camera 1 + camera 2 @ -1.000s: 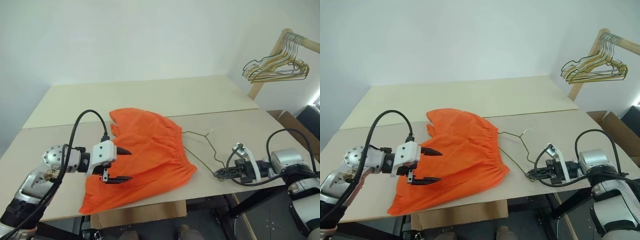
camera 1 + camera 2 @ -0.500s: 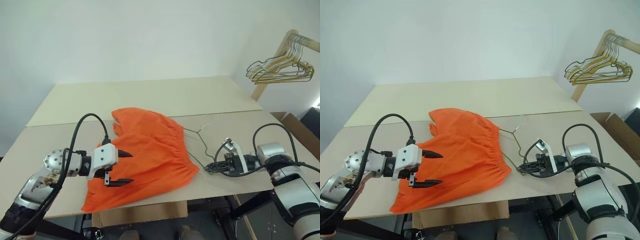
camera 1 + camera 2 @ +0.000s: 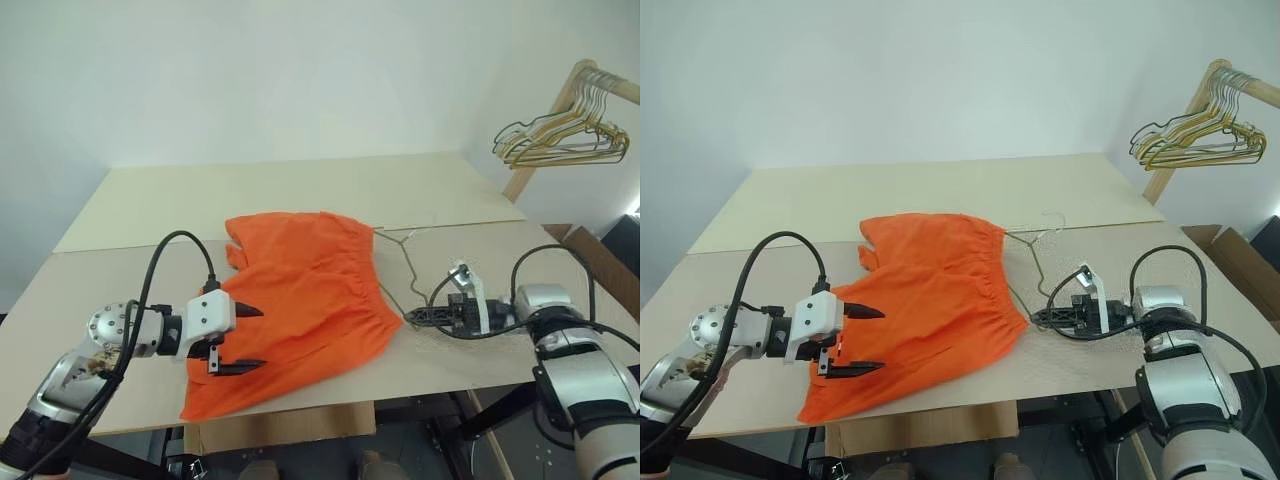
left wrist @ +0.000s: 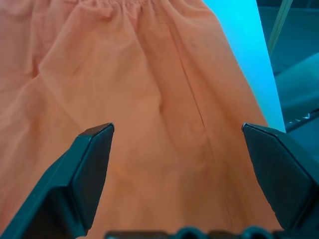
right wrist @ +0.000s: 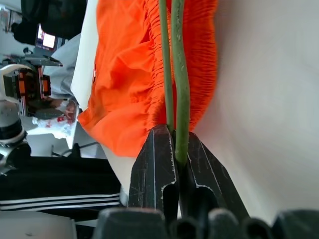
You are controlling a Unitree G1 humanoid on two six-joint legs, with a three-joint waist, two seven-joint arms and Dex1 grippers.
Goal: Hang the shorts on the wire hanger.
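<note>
The right pincer (image 3: 1036,317) is pressed together on the wire hanger (image 3: 1033,262), pinching the thin grey-olive wire at the hanger's near corner; the right wrist view shows the wire (image 5: 175,74) running out from between the two black fingers (image 5: 154,164) along the gathered waistband. Since a second ago this pincer has come in toward the shorts (image 3: 925,300) and carried the hanger with it: the wire's near corner now lies just beside the waistband edge, where earlier it lay well apart from the cloth, and the small hook (image 3: 1053,222) now lies near the seam between the two boards.

The left pincer (image 3: 862,341) is spread wide, its fingers (image 4: 92,169) hovering over the near leg of the shorts, gripping nothing, and it has kept its place. The shorts lie flat in the middle of the counter (image 3: 790,205), waistband toward the right arm, the leg hems toward the left arm and the near edge.

The counter is two pale boards butted together, set against a plain white wall. Off its far right corner a wooden rail (image 3: 1230,85) carries a bunch of gold and dark wire hangers (image 3: 1195,140), well apart from the work. Black cables loop from both wrists, none of them across the shorts.
</note>
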